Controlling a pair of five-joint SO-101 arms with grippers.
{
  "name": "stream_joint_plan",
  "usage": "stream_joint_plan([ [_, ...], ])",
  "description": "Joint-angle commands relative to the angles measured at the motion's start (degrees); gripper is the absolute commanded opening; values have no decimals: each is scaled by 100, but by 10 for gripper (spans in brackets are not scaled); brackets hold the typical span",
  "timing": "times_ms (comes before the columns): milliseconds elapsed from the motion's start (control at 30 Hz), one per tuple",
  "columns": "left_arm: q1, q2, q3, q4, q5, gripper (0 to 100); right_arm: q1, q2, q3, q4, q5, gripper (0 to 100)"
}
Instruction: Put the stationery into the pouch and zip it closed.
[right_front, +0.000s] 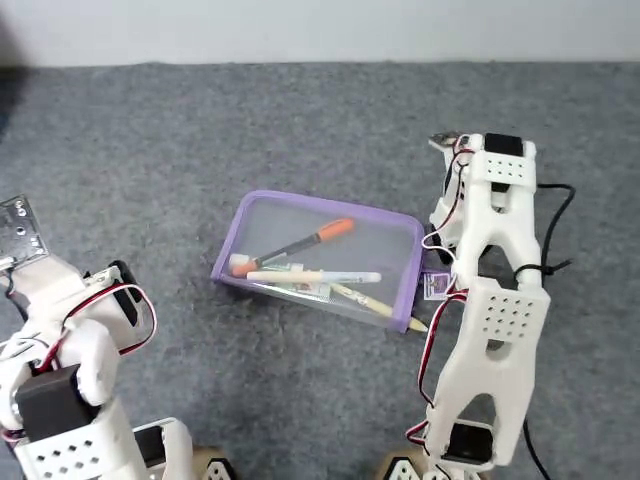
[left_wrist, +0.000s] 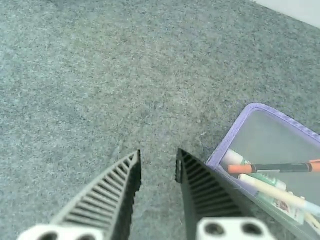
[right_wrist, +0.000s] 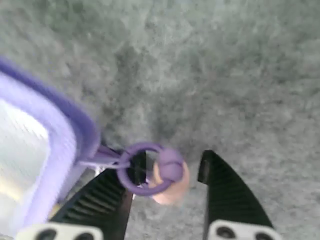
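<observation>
Pouch lay flat on grey surface, stationery inside, pencil tip poking from corner. Right claw spread, straddling zipper pull, likely for dragging it. Left claw slightly parted, empty, beside opposite end, probably to brace.

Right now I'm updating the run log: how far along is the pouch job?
Done: the pens lie inside the pouch, though a pencil tip pokes out at one corner. In hand: the right claw is open around the zip pull. Left: push the tip in, likely, and zip closed. The left claw hangs open over the carpet beside the pouch.
</observation>
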Motion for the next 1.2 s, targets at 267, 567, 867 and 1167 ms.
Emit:
stream_joint_plan([
  [267, 9, 0, -31, -105, 35, 111, -180, -532, -352, 330, -299, 122],
  [567, 9, 0, -31, -105, 35, 111, -163, -980, -352, 541, -299, 123],
  [867, 9, 0, -31, -105, 35, 111, -154, -1033, -325, 549, -299, 123],
  [1167, 9, 0, -40, -105, 35, 111, -136, -699, -316, 549, -299, 118],
])
